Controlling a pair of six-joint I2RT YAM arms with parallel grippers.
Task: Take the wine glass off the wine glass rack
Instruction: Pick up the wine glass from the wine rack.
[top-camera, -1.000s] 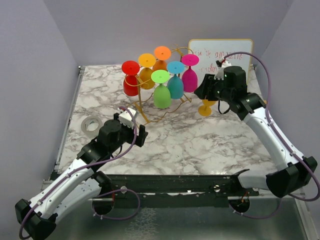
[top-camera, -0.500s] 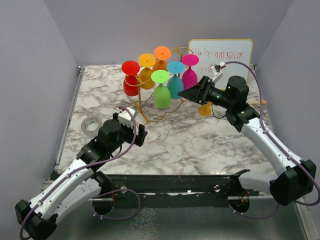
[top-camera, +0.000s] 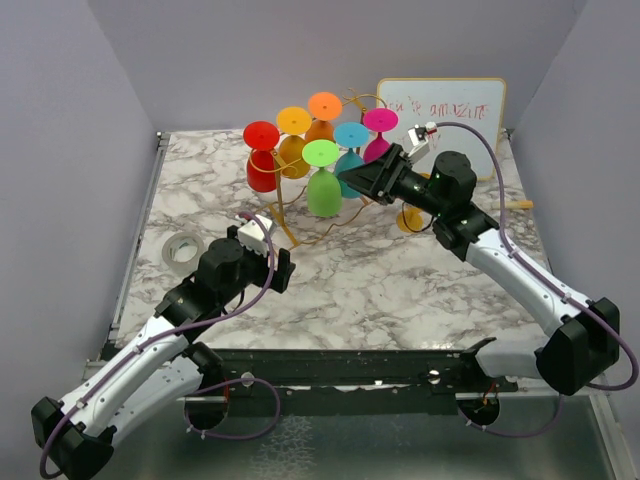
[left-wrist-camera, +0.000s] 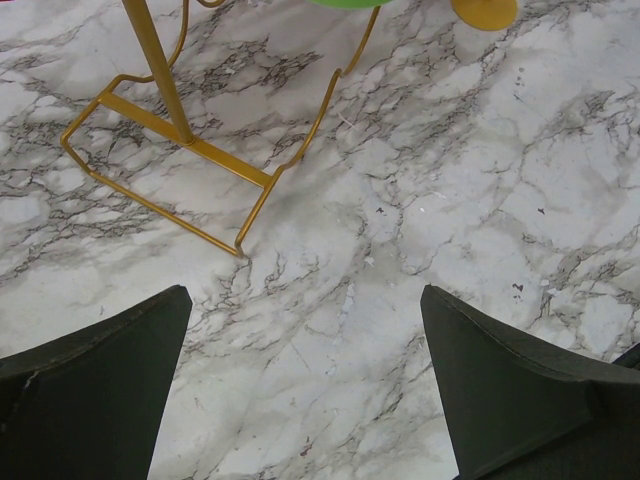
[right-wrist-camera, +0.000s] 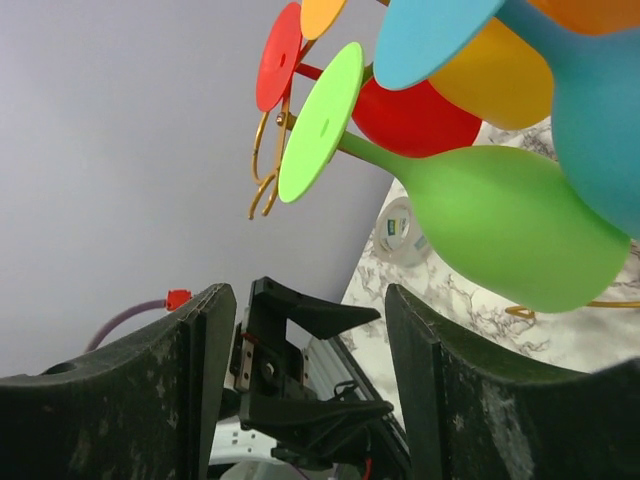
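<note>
The gold wine glass rack (top-camera: 322, 232) stands at the back of the table, and its base (left-wrist-camera: 190, 140) shows in the left wrist view. Several coloured wine glasses hang upside down on it, among them a green one (top-camera: 323, 192) (right-wrist-camera: 500, 230), a teal one (top-camera: 350, 170) (right-wrist-camera: 590, 100) and a red one (top-camera: 262, 170). My right gripper (top-camera: 358, 180) (right-wrist-camera: 308, 300) is open and empty. It points left, just right of the teal and green bowls, touching neither. A yellow wine glass (top-camera: 408, 221) (left-wrist-camera: 485, 10) stands on the table behind the right arm. My left gripper (top-camera: 280, 268) (left-wrist-camera: 305, 300) hovers open over bare marble in front of the rack.
A roll of tape (top-camera: 181, 251) (right-wrist-camera: 400, 232) lies at the left of the marble table (top-camera: 400, 290). A white-board (top-camera: 440, 105) leans on the back wall behind the right arm. Grey walls close in the left, back and right sides.
My right gripper has swung left from above the yellow glass to the teal and green glasses, its jaws wider. The yellow glass stays on the table. The left arm has not moved.
</note>
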